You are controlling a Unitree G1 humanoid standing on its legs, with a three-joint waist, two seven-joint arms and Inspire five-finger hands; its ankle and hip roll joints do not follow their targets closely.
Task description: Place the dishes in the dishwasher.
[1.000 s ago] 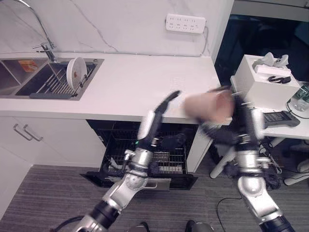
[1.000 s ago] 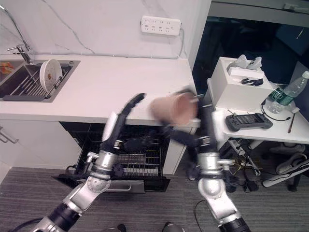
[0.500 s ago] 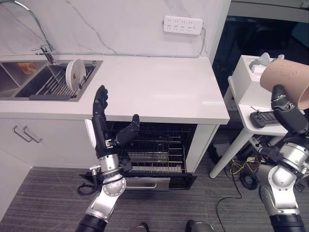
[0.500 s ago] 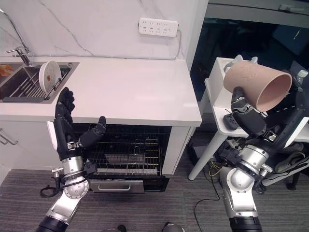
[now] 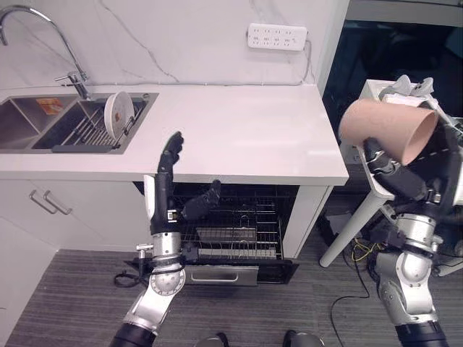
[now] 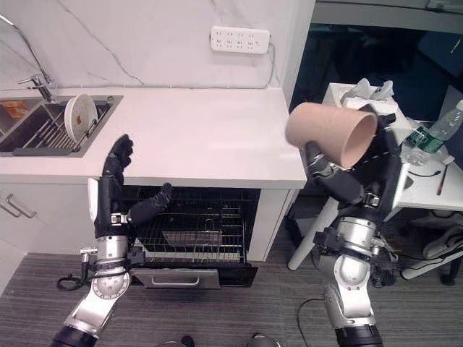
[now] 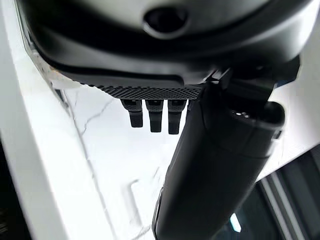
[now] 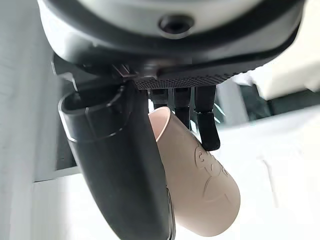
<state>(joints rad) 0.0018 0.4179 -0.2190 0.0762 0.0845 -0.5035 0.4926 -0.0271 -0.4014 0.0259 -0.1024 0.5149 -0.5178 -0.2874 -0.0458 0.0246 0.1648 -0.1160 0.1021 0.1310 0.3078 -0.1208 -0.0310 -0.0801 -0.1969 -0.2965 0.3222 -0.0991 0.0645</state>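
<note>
- At the upper left of the frame, a white plate (image 5: 116,110) stands on edge in the rack of a steel sink (image 5: 43,126), beneath a curved faucet (image 5: 69,61).
- A white countertop (image 5: 239,134) runs across the middle, with a white power strip (image 5: 276,36) on the marble wall behind it.
- Left of centre, the robot's left hand (image 5: 168,170) is raised in front of the counter edge, fingers straight and pointing up, thumb spread wide to the side, holding nothing.
- Below the counter at lower centre, the dishwasher (image 5: 231,238) is open, its black wire rack (image 5: 235,230) pulled out.
- At the right of the frame, the right hand (image 6: 340,181) grips a tan cup (image 6: 331,131), thumb and fingers closed round its side; the cup lies tilted, mouth toward the right, held high beside the counter's end.
- Behind it, a white side table (image 6: 427,191) carries a white box (image 6: 354,108) and a plastic bottle (image 6: 438,130).
</note>
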